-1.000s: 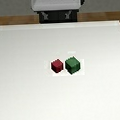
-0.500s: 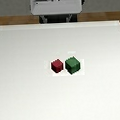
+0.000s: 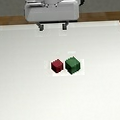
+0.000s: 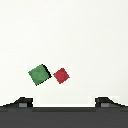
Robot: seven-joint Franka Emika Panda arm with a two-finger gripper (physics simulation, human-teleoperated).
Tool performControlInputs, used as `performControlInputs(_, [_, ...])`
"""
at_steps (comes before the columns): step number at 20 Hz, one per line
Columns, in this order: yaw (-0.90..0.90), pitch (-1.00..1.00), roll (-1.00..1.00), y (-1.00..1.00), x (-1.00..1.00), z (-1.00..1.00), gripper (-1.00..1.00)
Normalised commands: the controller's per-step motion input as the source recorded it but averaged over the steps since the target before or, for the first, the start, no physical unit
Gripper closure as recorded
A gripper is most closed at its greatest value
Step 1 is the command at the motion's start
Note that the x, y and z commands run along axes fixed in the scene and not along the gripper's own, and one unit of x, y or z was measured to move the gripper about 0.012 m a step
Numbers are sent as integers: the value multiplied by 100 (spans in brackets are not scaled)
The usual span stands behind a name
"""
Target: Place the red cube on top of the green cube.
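Exterior view: the pincer (image 3: 52, 26) hangs open at the frame's top, fingers pointing down, high above the counter (image 3: 27, 92). Mid-frame, the red cube (image 3: 57, 65) sits just beside the green cube (image 3: 72, 65).

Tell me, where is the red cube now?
In the exterior view, the red cube sits on the white table near its middle, close beside the green cube, on that cube's left.

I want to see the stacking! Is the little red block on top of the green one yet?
Not yet. The red cube sits on the white table, beside the green cube. The gripper is open, holding nothing.
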Motion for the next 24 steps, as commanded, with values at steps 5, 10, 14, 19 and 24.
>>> performControlInputs(5, [12, 0, 0, -20, 0, 0, -100])
performControlInputs(10, [9, 0, 0, 0, 0, 0, -100])
performControlInputs(14, [11, 0, 0, 0, 0, 0, -100])
performControlInputs(19, [3, 0, 0, 0, 0, -40, -100])
performControlInputs(24, [0, 0, 0, 40, 0, 0, -100])
